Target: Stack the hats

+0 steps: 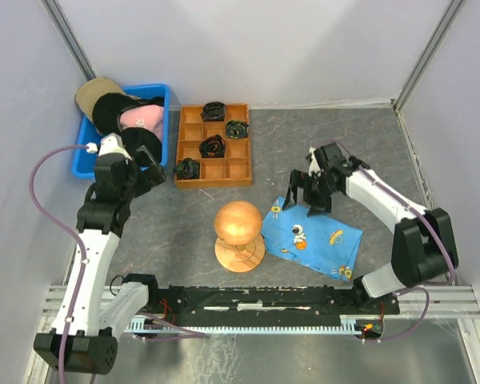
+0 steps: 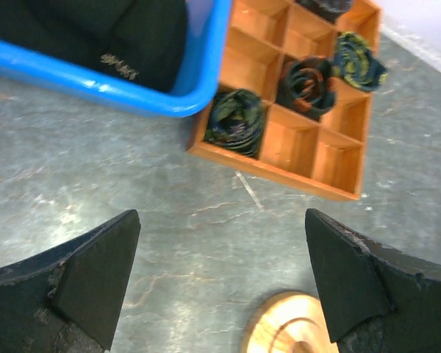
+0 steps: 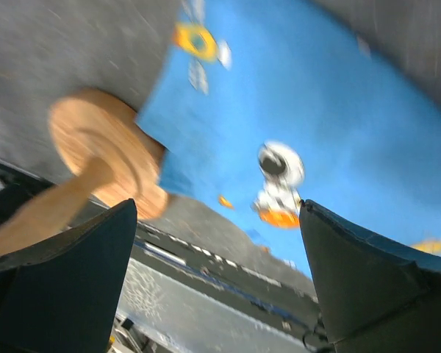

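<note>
Fabric hats (image 1: 126,116) lie heaped in the blue bin (image 1: 168,108) at ten o'clock, so I hold my left claw (image 2: 220,232) parted just outside it, right claw (image 3: 217,217) parted idle over the cloth (image 1: 324,240).

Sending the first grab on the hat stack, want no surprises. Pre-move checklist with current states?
1. Left gripper open, empty: ok.
2. Right gripper open, empty: ok.
3. Left gripper over the blue plastic bin: not ok, the bin lies ahead of it.
4. Pink fabric cap, black fabric cap and tan fabric cap in the bin: ok.
5. Total cap count: cannot tell, they overlap.
6. Round-topped wooden stand upright, bare: ok.
</note>
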Controlling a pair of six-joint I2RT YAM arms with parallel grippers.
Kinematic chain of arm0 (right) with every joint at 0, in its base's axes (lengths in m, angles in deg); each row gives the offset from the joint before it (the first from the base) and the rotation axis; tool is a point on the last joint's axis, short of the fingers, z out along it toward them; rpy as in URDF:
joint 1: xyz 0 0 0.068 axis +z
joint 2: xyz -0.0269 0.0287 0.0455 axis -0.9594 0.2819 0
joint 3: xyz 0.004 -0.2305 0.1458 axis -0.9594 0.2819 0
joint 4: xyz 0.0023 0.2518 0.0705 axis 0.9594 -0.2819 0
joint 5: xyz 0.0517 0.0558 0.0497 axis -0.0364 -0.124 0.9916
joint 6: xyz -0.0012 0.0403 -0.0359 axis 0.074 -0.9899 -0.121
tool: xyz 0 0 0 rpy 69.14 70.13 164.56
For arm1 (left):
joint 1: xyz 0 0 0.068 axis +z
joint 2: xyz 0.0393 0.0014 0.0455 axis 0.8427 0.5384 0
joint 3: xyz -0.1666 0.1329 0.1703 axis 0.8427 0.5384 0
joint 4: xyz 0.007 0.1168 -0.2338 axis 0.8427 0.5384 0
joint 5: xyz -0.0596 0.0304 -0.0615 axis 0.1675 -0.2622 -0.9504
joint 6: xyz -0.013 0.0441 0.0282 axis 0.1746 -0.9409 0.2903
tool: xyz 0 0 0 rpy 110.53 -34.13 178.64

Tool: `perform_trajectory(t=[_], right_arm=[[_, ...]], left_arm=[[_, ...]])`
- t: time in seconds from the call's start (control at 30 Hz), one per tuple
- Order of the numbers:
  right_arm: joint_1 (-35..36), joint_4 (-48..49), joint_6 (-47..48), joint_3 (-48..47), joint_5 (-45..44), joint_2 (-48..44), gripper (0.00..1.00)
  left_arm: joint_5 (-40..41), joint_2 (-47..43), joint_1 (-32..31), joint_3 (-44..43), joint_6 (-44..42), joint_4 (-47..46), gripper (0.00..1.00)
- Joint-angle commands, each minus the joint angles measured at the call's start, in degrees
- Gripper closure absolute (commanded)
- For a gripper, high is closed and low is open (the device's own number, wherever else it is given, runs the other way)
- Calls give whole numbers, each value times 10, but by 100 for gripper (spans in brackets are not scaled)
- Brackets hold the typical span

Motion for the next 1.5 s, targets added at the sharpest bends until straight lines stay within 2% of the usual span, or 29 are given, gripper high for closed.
perform_trajectory(t=[0.0,0.2,0.27,0.3,0.37,0.43,0.5,0.57,0.7,0.93,1.03,1.2,1.3,1.43,1.47], right_arm=[[29,-56,-52,73,-91,-82,1],[40,-97,-33,86,-192,-88,1],[40,-91,-30,89,-204,-69,1],[40,-85,-32,91,-206,-59,1],[41,-68,-35,102,-206,-40,1],[41,-50,-39,111,-204,-24,1],[41,-43,-40,110,-206,-12,1],[41,-43,-35,97,-211,1,1],[40,-24,-26,71,-222,46,1],[-12,35,-7,-27,-220,219,1],[-34,24,-1,-124,-226,287,1],[-89,-73,31,-375,-271,395,1],[-143,-129,60,-561,-320,482,1],[-184,-224,83,-889,-361,612,1],[-187,-225,89,-918,-371,617,1]], left_arm=[[-76,32,-11,-87,54,-21,1],[-105,113,-54,-222,42,-72,1],[-107,139,-66,-246,76,-100,1],[-113,143,-75,-247,83,-133,1],[-74,133,-115,-218,84,-213,1],[-81,113,-133,-148,101,-323,1],[-82,111,-132,-129,123,-359,1],[-99,129,-133,-153,120,-321,1],[-169,156,-136,-205,56,-271,1],[-156,194,-134,-284,27,-164,1],[-159,221,-134,-315,21,-123,1],[-140,235,-134,-336,10,-105,1],[-131,257,-133,-359,-5,-76,1],[-149,286,-131,-386,-12,-64,1],[-150,290,-131,-389,-12,-67,1]])
